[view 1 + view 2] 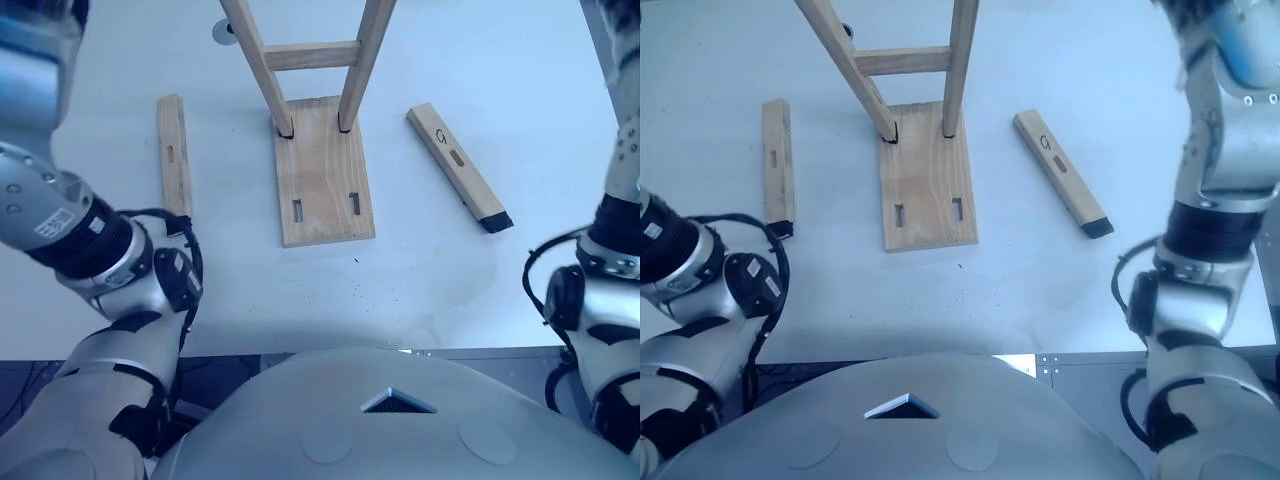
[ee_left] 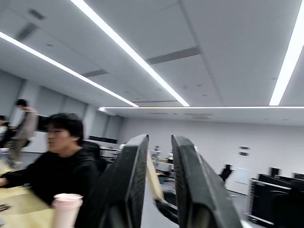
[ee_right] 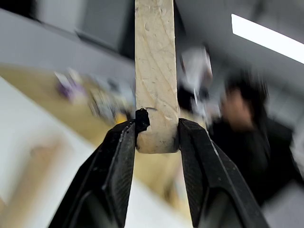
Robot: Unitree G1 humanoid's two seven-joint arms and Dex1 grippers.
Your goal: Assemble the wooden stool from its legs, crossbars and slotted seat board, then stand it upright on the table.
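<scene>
The slotted seat board (image 1: 322, 190) lies flat mid-table. Two legs (image 1: 262, 70) (image 1: 362, 65) joined by a crossbar (image 1: 310, 55) stand in its far slots; the near two slots are empty. Both legs rise past the top of the eye views. In the right wrist view my right gripper (image 3: 157, 128) is shut on the end of one wooden leg (image 3: 154, 71). In the left wrist view my left gripper (image 2: 160, 147) has its fingers close together, with nothing held between them.
Two loose legs with slots lie on the white table (image 1: 450, 280): one left of the board (image 1: 173, 155), and one to its right (image 1: 458, 165), angled, with a dark foot. A small grey disc (image 1: 225, 30) sits at the far edge.
</scene>
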